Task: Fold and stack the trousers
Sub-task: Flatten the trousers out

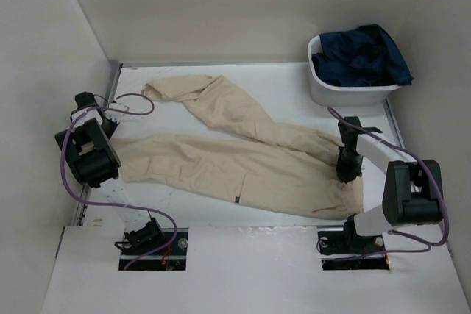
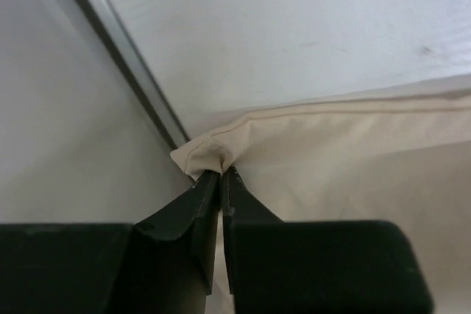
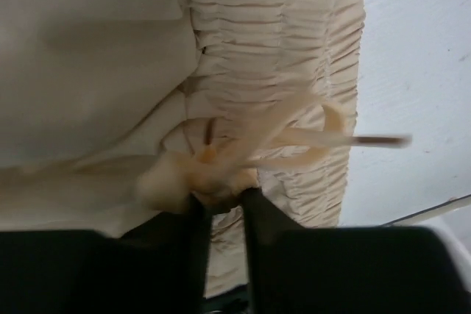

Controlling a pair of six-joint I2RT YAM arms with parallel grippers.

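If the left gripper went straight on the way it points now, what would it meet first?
The hem that its fingers pinch; beyond it probably the bare table, with the rail just left, though depth is unclear.

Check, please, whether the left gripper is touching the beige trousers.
Touching. The left wrist view shows the left gripper pinching a hem corner of the beige trousers, its jaws shut on the cloth.

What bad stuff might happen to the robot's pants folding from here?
The left gripper pinches only a tiny hem corner of the trousers, so the cloth may slip out when lifted. The right gripper bites right by the drawstring, so it might tug the string instead of the waistband. The far leg lies splayed away from the near one, so the fold could come out crooked.
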